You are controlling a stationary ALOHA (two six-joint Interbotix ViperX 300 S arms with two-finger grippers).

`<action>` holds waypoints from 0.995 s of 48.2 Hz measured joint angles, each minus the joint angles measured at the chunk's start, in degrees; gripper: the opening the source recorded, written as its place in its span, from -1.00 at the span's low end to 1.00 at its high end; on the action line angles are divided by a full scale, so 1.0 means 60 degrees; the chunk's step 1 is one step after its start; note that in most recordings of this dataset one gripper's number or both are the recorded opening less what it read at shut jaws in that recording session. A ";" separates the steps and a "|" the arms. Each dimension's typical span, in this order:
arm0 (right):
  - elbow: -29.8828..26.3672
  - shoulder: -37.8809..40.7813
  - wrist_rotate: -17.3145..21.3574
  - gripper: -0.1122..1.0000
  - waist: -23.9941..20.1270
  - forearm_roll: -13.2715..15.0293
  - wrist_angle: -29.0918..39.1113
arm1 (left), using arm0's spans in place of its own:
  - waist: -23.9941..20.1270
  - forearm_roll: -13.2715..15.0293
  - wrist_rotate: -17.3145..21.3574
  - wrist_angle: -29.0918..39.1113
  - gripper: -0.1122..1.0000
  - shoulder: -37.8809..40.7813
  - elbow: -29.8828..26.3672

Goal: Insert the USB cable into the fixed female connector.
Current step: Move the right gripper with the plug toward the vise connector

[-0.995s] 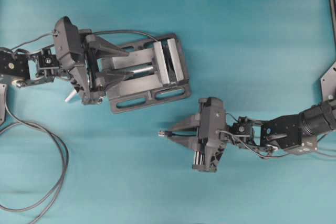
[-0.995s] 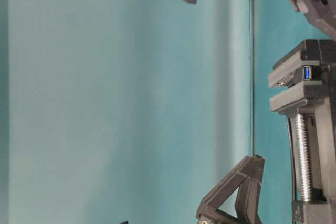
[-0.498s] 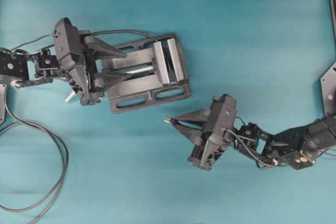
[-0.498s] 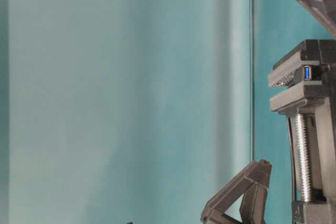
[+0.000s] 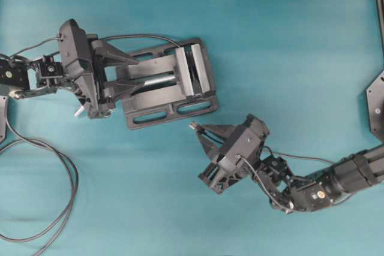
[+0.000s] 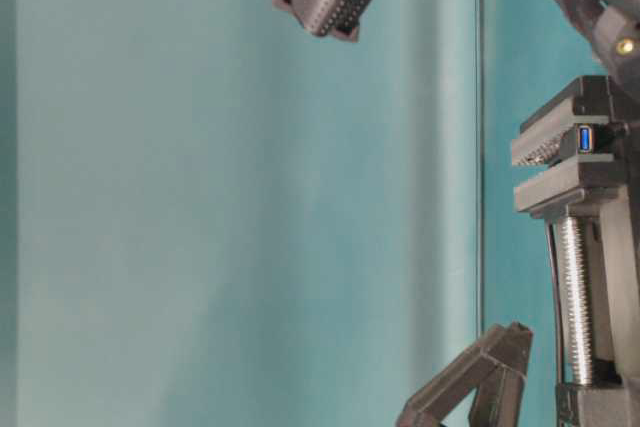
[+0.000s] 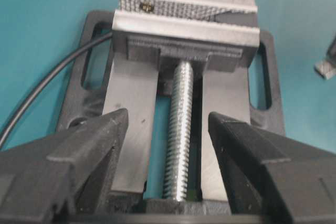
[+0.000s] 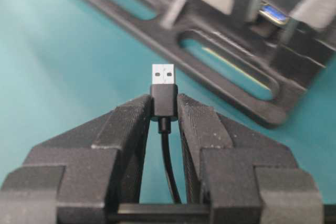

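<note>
My right gripper [image 5: 197, 129] [image 8: 164, 106] is shut on the dark plug of the USB cable [image 8: 164, 97]. Its silvery tip [image 5: 193, 126] sticks out past the fingertips and points at the vise's base. Behind the plug, the thin cable runs back between the fingers. The fixed female connector [image 6: 585, 138] [image 8: 274, 14] shows a blue opening and sits clamped between the vise's jaw blocks. The plug is apart from it, below and to one side. My left gripper [image 5: 141, 71] [image 7: 168, 116] is open, its fingers straddling the vise's threaded screw [image 7: 179, 129] without touching it.
The grey metal vise [image 5: 174, 107] lies left of centre. A thin cable [image 5: 144, 36] arcs over its far side. A small handle [image 5: 78, 111] pokes out under the left gripper. Thick robot cables [image 5: 66, 190] loop at the lower left. The right arm [image 5: 336, 181] stretches in from the right.
The right gripper, still holding the plug, has swung round and moved up toward the vise's near right corner. The left gripper has drawn back slightly to the left.
</note>
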State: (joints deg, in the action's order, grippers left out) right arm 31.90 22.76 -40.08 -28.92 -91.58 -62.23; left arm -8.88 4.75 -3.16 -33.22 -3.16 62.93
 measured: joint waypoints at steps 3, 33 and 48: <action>-0.0176 0.0059 -0.0220 -0.42 -0.0059 -0.0469 -0.0352 | 0.0000 -0.0015 -0.0015 0.0000 0.59 0.0015 0.0059; -0.1274 0.0425 -0.0630 -0.42 -0.0103 -0.2417 -0.1772 | -0.0015 0.0000 -0.0015 0.0000 0.60 -0.0088 0.0205; -0.1523 0.0513 -0.0659 -0.42 -0.0103 -0.2476 -0.2036 | -0.0044 0.0000 -0.0015 0.0015 0.60 -0.0088 0.0249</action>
State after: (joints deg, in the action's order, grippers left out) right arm 22.76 25.84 -44.03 -29.53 -106.44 -74.44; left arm -9.14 4.75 -3.25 -33.13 -3.69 64.42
